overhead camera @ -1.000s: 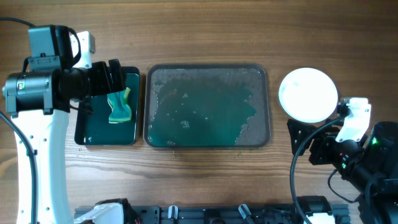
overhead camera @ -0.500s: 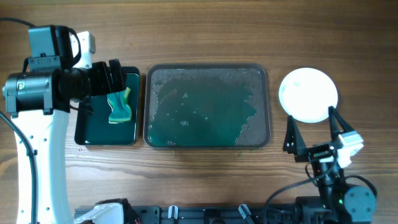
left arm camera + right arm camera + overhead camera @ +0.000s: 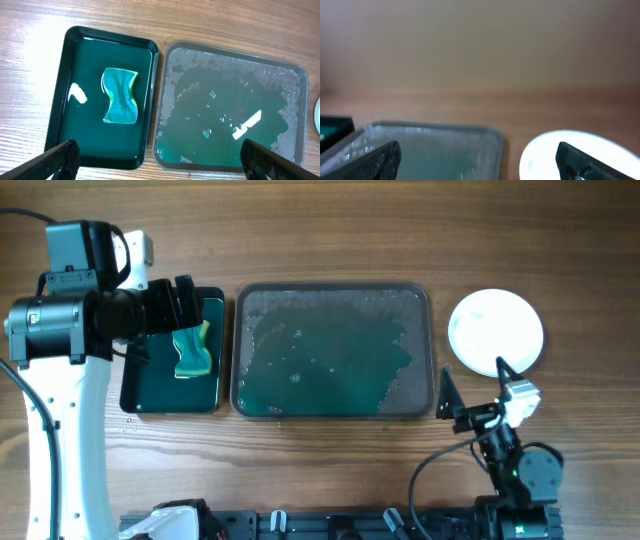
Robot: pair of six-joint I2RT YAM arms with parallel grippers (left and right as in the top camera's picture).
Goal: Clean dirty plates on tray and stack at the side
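Note:
A grey tray (image 3: pixel 334 292) of green soapy water lies mid-table, with no plates visible in it; it also shows in the left wrist view (image 3: pixel 295 67) and the right wrist view (image 3: pixel 445 131). A white plate (image 3: pixel 495 330) sits on the table to its right, also in the right wrist view (image 3: pixel 570 152). A green-yellow sponge (image 3: pixel 191 352) lies in a small dark tray (image 3: pixel 135 395). My left gripper (image 3: pixel 180 302) is open and empty, above the dark tray. My right gripper (image 3: pixel 472 392) is open and empty, low near the table's front, just before the plate.
The dark tray (image 3: pixel 65 90) holds green water and the sponge (image 3: pixel 120 95), left of the grey tray. Bare wooden table surrounds both trays. The left arm's white body (image 3: pixel 60 380) stands at the far left. A black rail (image 3: pixel 330 525) runs along the front edge.
My right arm has swung from the right edge back and leftward to the table's front, its open fingers now pointing at the plate. The left arm, sponge and plate have not moved.

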